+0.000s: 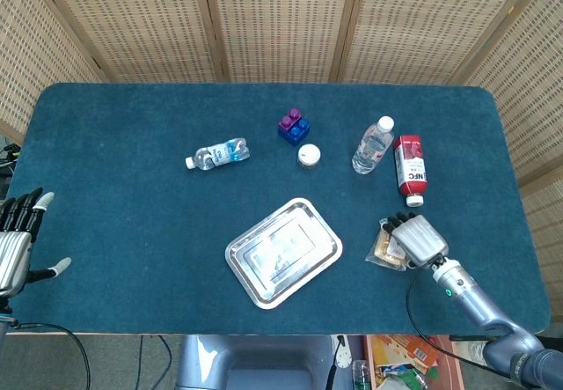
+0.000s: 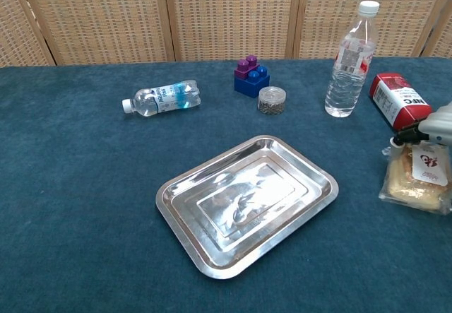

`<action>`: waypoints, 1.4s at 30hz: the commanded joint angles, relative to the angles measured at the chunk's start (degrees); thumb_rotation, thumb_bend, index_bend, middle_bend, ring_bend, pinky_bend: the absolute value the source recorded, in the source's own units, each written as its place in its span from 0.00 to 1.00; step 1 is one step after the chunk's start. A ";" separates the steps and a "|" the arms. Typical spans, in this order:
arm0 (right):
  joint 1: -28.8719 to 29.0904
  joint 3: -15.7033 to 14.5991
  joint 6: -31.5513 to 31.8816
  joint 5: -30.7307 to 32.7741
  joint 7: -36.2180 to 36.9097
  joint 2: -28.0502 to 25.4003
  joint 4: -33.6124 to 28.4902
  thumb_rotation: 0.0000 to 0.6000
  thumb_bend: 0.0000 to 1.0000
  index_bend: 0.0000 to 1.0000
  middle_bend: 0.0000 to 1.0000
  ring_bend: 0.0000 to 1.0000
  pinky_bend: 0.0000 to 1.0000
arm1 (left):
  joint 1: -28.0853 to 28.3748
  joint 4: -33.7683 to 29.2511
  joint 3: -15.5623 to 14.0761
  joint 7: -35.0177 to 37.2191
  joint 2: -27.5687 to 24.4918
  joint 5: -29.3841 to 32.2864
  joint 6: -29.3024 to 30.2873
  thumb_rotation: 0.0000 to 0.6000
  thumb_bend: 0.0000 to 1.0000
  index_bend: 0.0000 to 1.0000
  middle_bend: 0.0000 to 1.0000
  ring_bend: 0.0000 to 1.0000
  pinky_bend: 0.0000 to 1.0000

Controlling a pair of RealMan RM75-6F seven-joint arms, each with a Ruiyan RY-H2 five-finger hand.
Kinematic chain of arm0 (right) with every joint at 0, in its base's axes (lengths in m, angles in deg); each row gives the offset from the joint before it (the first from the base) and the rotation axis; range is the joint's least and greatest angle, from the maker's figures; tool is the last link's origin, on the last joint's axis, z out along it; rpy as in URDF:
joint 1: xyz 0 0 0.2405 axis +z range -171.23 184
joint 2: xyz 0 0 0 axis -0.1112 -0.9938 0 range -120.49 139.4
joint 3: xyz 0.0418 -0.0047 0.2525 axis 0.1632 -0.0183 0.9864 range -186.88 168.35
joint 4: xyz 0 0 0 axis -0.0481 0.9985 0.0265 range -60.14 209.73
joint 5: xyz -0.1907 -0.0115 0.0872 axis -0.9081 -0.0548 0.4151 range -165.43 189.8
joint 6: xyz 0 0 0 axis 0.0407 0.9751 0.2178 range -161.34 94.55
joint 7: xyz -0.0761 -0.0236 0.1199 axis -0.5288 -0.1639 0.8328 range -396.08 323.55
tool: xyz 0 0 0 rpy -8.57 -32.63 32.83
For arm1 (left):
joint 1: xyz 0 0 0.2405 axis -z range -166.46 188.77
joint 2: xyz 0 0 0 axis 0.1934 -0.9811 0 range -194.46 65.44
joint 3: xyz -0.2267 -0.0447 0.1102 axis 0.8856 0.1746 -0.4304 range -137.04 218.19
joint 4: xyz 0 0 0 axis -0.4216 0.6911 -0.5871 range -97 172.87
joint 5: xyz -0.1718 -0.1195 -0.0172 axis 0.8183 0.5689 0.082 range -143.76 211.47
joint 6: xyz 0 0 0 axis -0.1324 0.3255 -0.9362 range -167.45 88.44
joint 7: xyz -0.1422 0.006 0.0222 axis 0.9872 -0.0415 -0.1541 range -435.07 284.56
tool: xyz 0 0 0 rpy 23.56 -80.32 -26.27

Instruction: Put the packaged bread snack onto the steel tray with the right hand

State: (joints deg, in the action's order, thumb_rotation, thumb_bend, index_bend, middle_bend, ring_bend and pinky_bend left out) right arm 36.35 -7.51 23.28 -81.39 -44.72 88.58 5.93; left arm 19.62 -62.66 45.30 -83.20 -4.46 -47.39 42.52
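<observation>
While the snack (image 1: 384, 246) lies right of the tray (image 1: 283, 251) under the right hand (image 1: 417, 239), whose grasp cannot be told, slick wrapping could be squeezed out sideways.

path snack→tray: bare cloth between bread snack (image 2: 417, 180) and steel tray (image 2: 247, 201); nothing stands there | behind: red carton (image 2: 398, 99) just beside right hand (image 1: 417, 237); upright bottle (image 2: 347, 60) near | far side: jar (image 2: 271, 99); blocks (image 2: 251, 76); lying bottle (image 2: 161, 97)
</observation>
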 commanded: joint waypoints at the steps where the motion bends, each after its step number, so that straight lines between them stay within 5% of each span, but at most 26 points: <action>1: 0.76 -0.15 3.24 -2.23 1.75 -1.02 -1.88 1.00 0.29 0.54 0.52 0.42 0.53 | 0.04 0.06 0.07 0.44 -0.14 0.23 -0.16 1.00 0.00 0.00 0.00 0.00 0.00; 7: 3.86 2.39 4.66 -4.19 -3.36 -7.33 -15.28 1.00 0.30 0.54 0.53 0.42 0.53 | 0.46 0.41 0.17 1.01 -0.23 0.96 -1.20 1.00 0.00 0.00 0.00 0.00 0.00; 14: 11.62 8.27 -7.05 4.22 -18.34 -7.29 -29.35 1.00 0.30 0.54 0.53 0.42 0.53 | 1.26 1.15 0.83 1.19 0.03 2.68 -2.58 1.00 0.00 0.00 0.00 0.00 0.00; 21: 19.71 10.57 -14.40 18.34 -34.41 5.29 -26.72 1.00 0.30 0.54 0.53 0.42 0.53 | 1.99 1.64 1.35 1.06 0.24 4.48 -3.96 1.00 0.00 0.00 0.00 0.00 0.00; 29: 23.86 9.11 -11.94 28.89 -46.53 12.72 -23.51 1.00 0.29 0.53 0.51 0.42 0.53 | 1.90 1.88 1.08 2.00 -0.13 4.57 -4.24 1.00 0.00 0.00 0.00 0.00 0.00; 31: 24.41 8.28 -10.60 33.34 -50.17 13.11 -23.83 1.00 0.18 0.43 0.38 0.34 0.48 | 1.78 1.82 1.03 2.29 -0.26 4.55 -4.09 1.00 0.00 0.00 0.00 0.00 0.00; 33: 24.82 7.90 -9.13 36.71 -52.78 13.04 -25.07 1.00 0.02 0.18 0.12 0.11 0.30 | 1.74 1.80 1.04 2.48 -0.33 4.56 -4.02 1.00 0.00 0.00 0.00 0.00 0.00; 35: 25.15 7.67 -7.46 39.44 -54.65 12.73 -26.83 1.00 0.00 0.04 0.01 0.01 0.17 | 1.73 1.77 1.05 2.62 -0.40 4.54 -3.98 1.00 0.00 0.00 0.00 0.00 0.00; 42: 23.97 6.81 0.20 41.69 -55.46 5.78 -37.63 1.00 0.00 0.00 0.00 0.00 0.08 | 1.83 1.54 0.80 2.88 -0.53 4.07 -4.09 1.00 0.00 0.00 0.00 0.00 0.00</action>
State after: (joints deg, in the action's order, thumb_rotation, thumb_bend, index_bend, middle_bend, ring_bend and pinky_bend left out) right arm 60.92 -0.08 20.74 -40.04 -100.37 97.47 -28.07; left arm 21.47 -61.09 46.12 -80.36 -4.97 -43.27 38.38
